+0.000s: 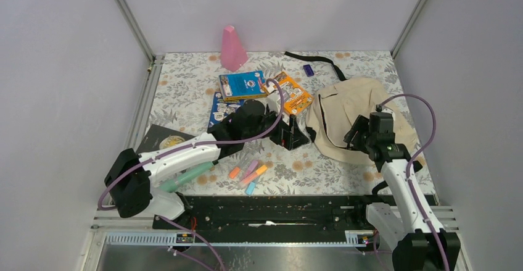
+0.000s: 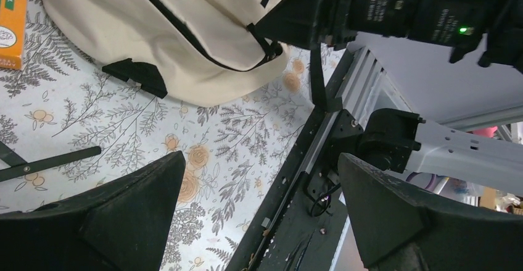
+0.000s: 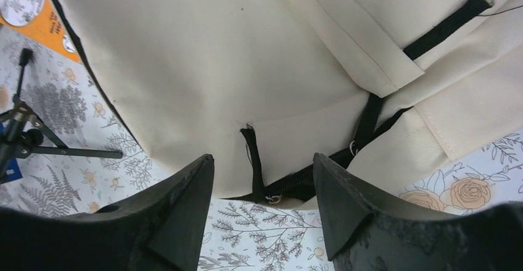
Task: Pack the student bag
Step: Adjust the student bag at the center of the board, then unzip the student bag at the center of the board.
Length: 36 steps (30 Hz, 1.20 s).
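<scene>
The student bag [image 1: 351, 112] is a large beige backpack with black trim, lying flat at the right middle of the table. My left gripper [image 1: 293, 135] is open and empty, just left of the bag's near edge. In the left wrist view the bag [image 2: 185, 30] lies beyond the spread gripper [image 2: 262, 187]. My right gripper [image 1: 354, 136] is open over the bag's near edge. In the right wrist view the gripper [image 3: 263, 187] hangs empty above the bag [image 3: 234, 67], with a black zipper pull [image 3: 271, 197] and zipper line between the fingers.
A blue book [image 1: 242, 86], an orange book [image 1: 291, 94], a second blue book [image 1: 217, 112] and a dark book [image 1: 161, 139] lie left of the bag. Highlighters [image 1: 250, 173] and a long green tube [image 1: 188, 176] lie near the front. A pink bottle [image 1: 232, 49] and purple item [image 1: 308, 70] stand at the back.
</scene>
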Motion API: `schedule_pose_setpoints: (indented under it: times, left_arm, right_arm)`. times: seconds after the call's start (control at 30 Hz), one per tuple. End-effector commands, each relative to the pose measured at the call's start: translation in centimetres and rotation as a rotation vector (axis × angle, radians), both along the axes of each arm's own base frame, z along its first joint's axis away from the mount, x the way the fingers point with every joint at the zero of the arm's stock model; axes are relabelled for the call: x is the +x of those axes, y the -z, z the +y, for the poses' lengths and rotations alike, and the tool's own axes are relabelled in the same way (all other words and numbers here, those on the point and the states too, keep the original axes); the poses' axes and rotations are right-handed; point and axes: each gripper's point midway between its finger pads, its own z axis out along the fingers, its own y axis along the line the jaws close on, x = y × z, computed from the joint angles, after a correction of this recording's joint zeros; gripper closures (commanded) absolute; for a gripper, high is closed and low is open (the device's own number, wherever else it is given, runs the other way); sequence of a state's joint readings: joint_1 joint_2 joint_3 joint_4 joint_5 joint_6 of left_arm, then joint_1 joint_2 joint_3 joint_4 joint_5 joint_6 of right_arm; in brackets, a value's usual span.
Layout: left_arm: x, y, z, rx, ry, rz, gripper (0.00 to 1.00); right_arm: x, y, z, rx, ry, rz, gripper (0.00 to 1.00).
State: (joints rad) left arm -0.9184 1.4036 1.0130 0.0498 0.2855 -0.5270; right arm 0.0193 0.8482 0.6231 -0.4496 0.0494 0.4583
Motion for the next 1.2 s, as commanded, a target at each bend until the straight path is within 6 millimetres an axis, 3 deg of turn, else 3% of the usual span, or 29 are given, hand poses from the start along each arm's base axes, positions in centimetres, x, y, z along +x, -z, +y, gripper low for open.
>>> schedule_pose_setpoints:
  times: [0.0, 0.3, 0.6, 0.8, 0.97, 1.17]
  left_arm:
    - [0.0, -2.5, -0.1, -0.098, -0.033, -0.035, 0.01]
    - [-0.1, -1.5, 1.5, -0.063, -0.079, -0.034, 0.01]
    - [-0.1, -0.5, 1.8, -0.039, -0.095, -0.021, 0.01]
    - [0.4, -0.5, 0.9, -0.078, -0.105, 0.002, 0.01]
    - [0.6, -0.2, 0.0, -0.11, -0.101, 0.031, 0.01]
    - [0.4, 0.5, -1.3, -0.132, -0.067, 0.024, 0.01]
  right_arm:
    - [1.0, 0.3, 0.6, 0.004, -0.059, 0.015, 0.35]
    - [2.1, 1.6, 2.6, 0.078, -0.148, 0.076, 0.59]
    - [1.8, 0.8, 3.3, 0.103, -0.185, 0.044, 1.0]
    - [1.1, 0.2, 3.0, 0.044, -0.119, -0.016, 1.0]
    - [0.2, -0.1, 1.9, 0.056, 0.077, -0.155, 1.0]
    - [0.6, -1.6, 2.9, 0.136, 0.086, -0.282, 1.0]
